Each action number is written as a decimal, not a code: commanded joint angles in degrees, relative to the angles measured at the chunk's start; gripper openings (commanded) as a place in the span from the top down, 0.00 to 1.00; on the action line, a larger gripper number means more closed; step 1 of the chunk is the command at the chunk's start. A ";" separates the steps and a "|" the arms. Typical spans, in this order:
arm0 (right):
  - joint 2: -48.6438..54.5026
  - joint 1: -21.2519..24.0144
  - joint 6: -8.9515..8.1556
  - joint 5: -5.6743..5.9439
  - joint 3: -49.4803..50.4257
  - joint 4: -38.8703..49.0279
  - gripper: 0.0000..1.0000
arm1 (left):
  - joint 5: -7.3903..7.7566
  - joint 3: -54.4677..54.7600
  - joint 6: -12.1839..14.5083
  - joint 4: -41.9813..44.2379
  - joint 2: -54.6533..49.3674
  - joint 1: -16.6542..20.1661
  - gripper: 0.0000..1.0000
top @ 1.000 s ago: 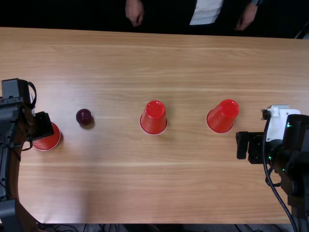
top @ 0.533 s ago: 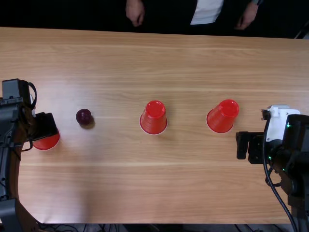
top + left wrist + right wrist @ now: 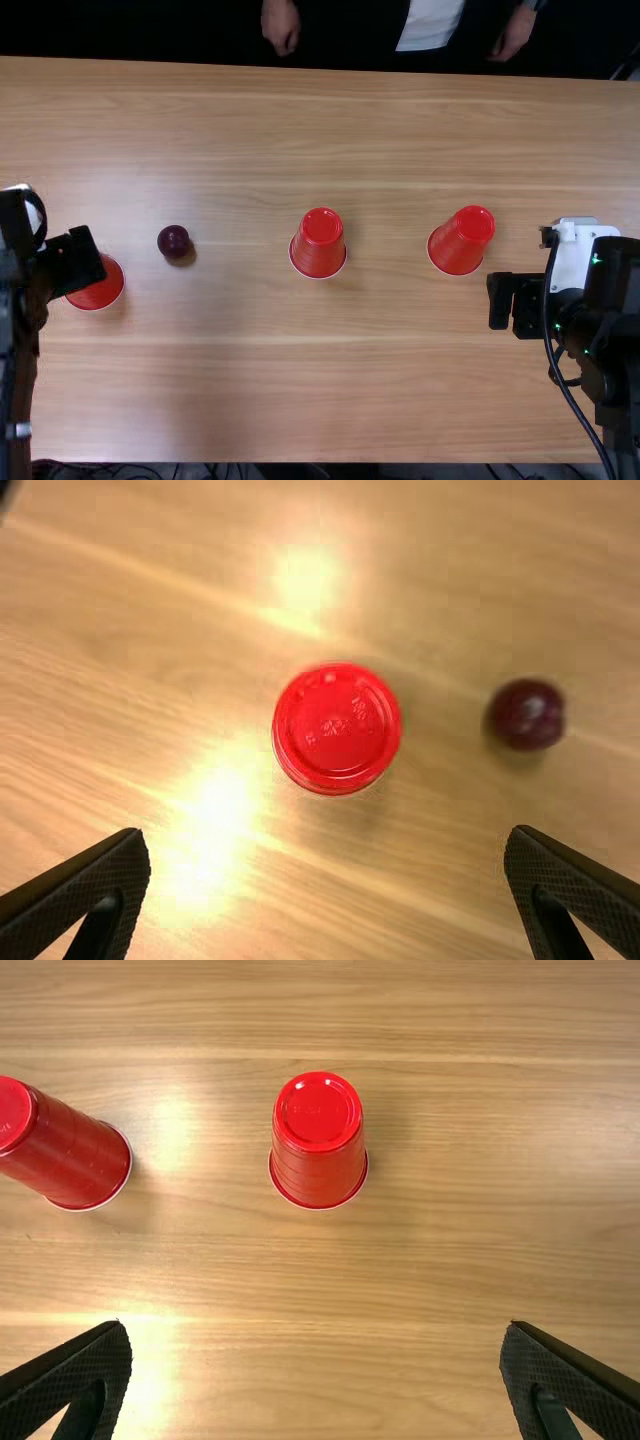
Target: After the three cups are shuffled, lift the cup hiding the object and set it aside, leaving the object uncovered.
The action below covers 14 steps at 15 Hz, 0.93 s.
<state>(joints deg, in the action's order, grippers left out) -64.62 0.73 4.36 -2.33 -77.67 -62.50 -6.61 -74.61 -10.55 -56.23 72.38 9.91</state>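
Three red cups stand upside down in a row on the table. The left cup is partly under my left gripper, which hangs above it, open, holding nothing. A dark purple ball lies uncovered just right of that cup. The middle cup and the right cup stand apart from both arms. My right gripper is open, near and to the right of the right cup.
The wooden table has bare room behind and in front of the cup row. A person stands beyond the far edge, hands off the table.
My left arm has drawn back toward the left edge, so more of the left cup shows. The cups, the ball and the right arm have kept still.
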 commanded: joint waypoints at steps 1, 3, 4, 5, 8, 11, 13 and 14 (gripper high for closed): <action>3.36 -1.08 -0.14 -0.31 -0.03 0.11 0.00 | 0.81 -1.15 0.21 0.12 -4.62 -2.71 0.00; 6.26 -1.96 -0.25 -0.31 1.56 0.21 0.00 | 0.81 1.48 0.10 0.12 -12.26 -7.28 0.00; 6.88 -2.14 -0.35 -0.31 2.35 0.21 0.00 | 0.81 2.89 0.10 -0.52 -15.16 -9.21 0.00; 7.67 -2.14 -0.35 -0.31 2.87 0.00 0.00 | 0.81 3.33 0.00 -0.73 -16.66 -10.44 0.00; 10.22 -2.14 -0.35 -0.31 5.16 -0.11 0.00 | 0.81 5.70 0.00 -2.84 -21.49 -13.43 0.00; 13.64 -2.14 -1.72 -0.31 7.80 -0.11 0.00 | 0.81 9.92 -0.11 -3.05 -26.76 -14.04 0.00; 19.09 -2.14 -2.04 -0.20 10.78 0.32 0.00 | 0.81 14.05 -0.21 -2.94 -33.09 -13.78 0.00; 22.17 -2.14 -2.46 -0.20 13.16 0.53 0.00 | 0.81 17.30 -0.21 -2.73 -36.96 -13.87 0.00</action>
<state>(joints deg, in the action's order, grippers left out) -43.57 -0.75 2.70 -2.35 -65.34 -62.04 -5.80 -58.13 -10.55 -59.00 36.56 -3.75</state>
